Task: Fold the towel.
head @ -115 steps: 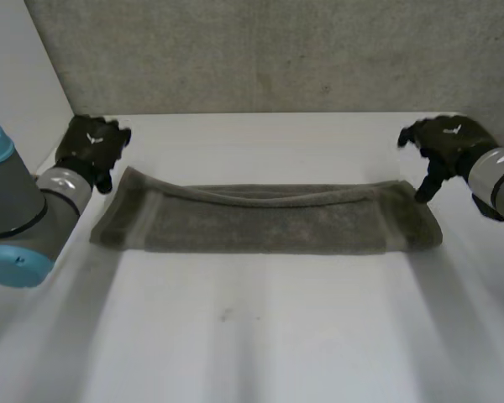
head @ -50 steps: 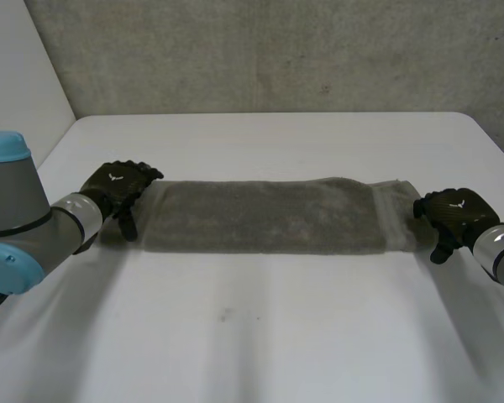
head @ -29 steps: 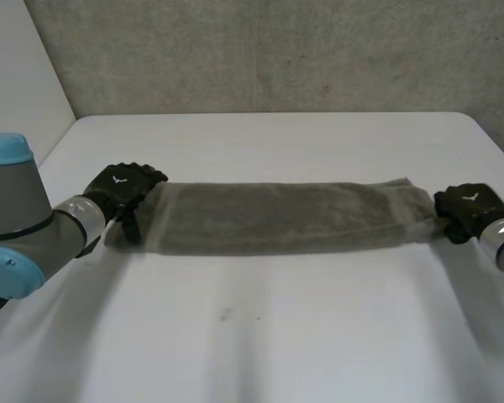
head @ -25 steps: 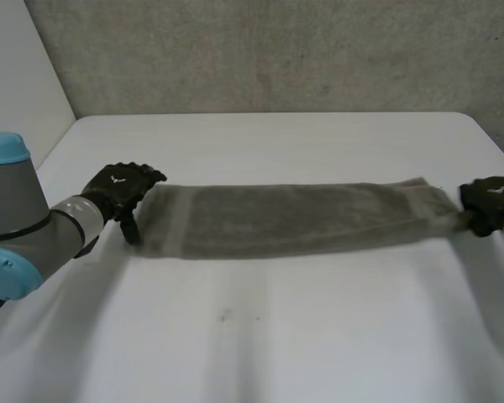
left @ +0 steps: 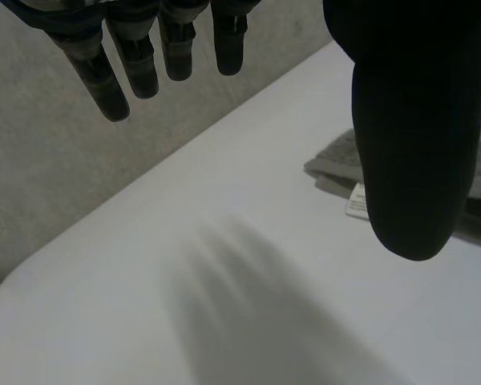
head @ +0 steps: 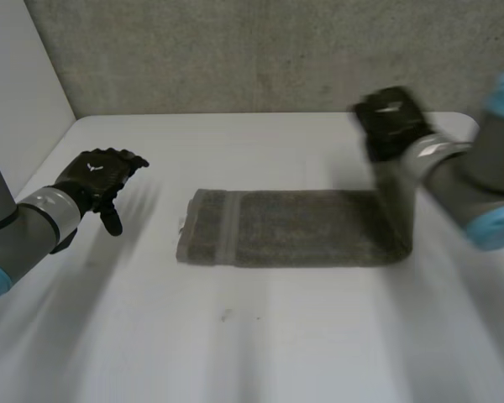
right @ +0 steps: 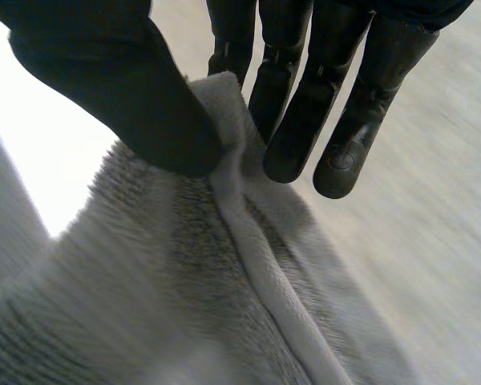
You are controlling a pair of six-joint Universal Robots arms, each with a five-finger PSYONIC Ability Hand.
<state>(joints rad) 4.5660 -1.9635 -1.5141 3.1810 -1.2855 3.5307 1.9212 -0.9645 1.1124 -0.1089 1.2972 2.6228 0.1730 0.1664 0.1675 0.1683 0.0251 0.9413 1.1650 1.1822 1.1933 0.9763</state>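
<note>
Grey towel [head: 294, 239] lying flat on the white bench [head: 260, 353], right hand [head: 391, 122] pinching one end and holding it up, left hand [head: 97, 178] spread open, near the other end

Table [head: 252, 336] bare in front of towel [head: 294, 239] and behind it up to the wall [head: 235, 50] — room to pass either way. Bare strip between left hand [head: 97, 178] and the towel's flat end. Right hand [head: 391, 124] pinches the other end, held up off the table — the hanging flap blocks that side.
</note>
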